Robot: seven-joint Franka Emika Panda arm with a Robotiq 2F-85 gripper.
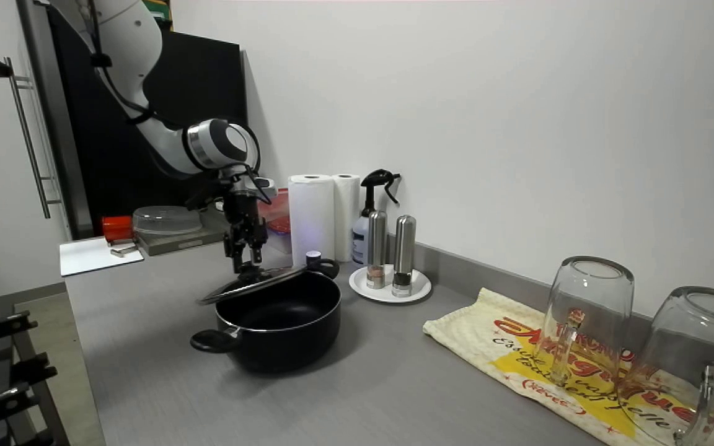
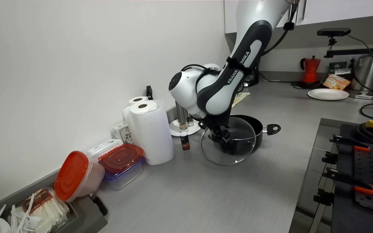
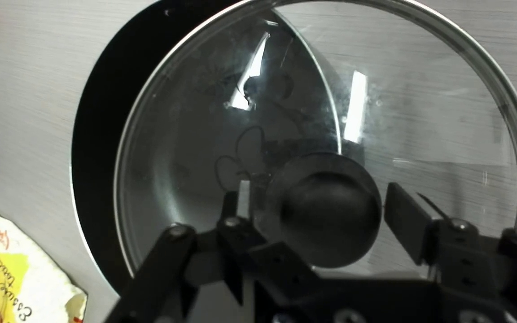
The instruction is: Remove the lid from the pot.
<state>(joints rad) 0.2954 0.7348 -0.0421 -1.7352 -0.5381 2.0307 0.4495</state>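
The black pot [image 1: 282, 350] stands on the counter, its inside partly uncovered. It also shows in an exterior view [image 2: 258, 127] and in the wrist view [image 3: 99, 134]. The glass lid [image 1: 255, 288] sits tilted and off-centre, overhanging the pot's far side there; it also shows in an exterior view [image 2: 210, 152] and in the wrist view [image 3: 424, 107]. I cannot tell whether its lower edge touches the counter. My gripper [image 3: 317, 197] is open above the lid, its fingers on either side of the round black knob [image 3: 330, 220], with gaps visible. The gripper also shows in both exterior views [image 1: 247, 257] [image 2: 223, 137].
Paper towel rolls [image 1: 312, 217], a spray bottle [image 1: 360, 238] and a white plate [image 1: 419, 288] with two mills stand along the wall. A small dark bottle [image 2: 185, 140] stands near the lid. Glass mugs [image 1: 586, 322] stand on a printed cloth [image 1: 487, 322].
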